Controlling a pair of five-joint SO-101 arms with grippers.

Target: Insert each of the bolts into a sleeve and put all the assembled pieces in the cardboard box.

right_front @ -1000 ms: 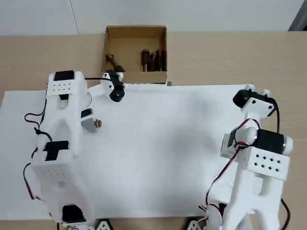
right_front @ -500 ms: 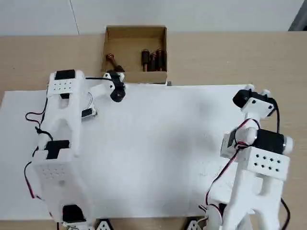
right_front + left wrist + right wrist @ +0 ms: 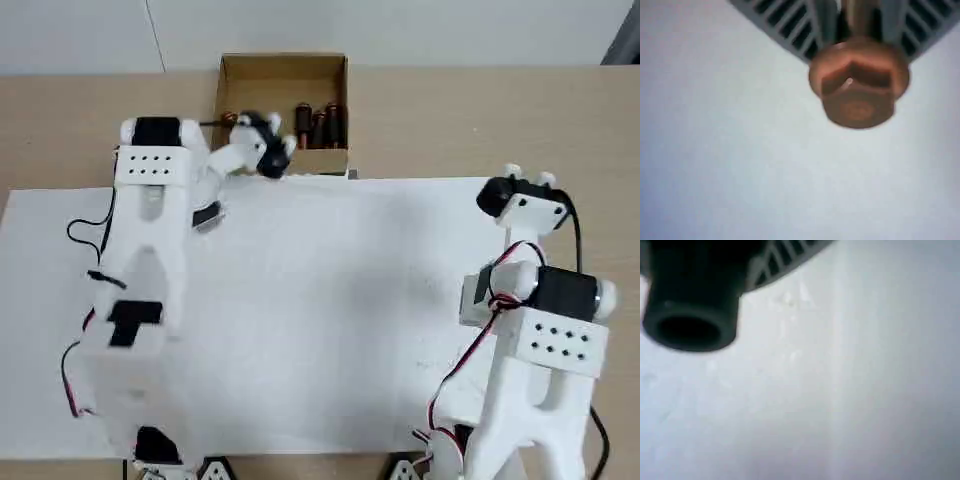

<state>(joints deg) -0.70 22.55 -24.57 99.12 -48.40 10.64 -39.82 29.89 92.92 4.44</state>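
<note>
Copper bolt (image 3: 858, 85) is clamped in the left gripper (image 3: 857, 27), grey ribbed fingers (image 3: 785, 20) closed on its shank, hex head pointing out over the white sheet (image 3: 740, 165). On the other side, the right gripper (image 3: 740, 270) appears to hold a black sleeve (image 3: 690, 315), bore open toward the camera, also above the sheet. One ribbed finger is visible beside it, so this grip is judged, not confirmed. High view: the left arm (image 3: 150, 230) stands over the sheet's left part, its wrist just beside the near wall of the cardboard box (image 3: 283, 62). The right arm (image 3: 540, 300) is at the opposite edge, well apart from it. Bolt and sleeve are therefore not yet joined. Farther back, on the wooden table (image 3: 450, 120), the box holds three assembled pieces (image 3: 320, 125) side by side near its right wall, plus a fourth piece (image 3: 229, 118) at the left, partly hidden by the wrist. Judgement: task well along. Left to do: bring the arms together, seat bolt in sleeve, drop that piece in the box.
</note>
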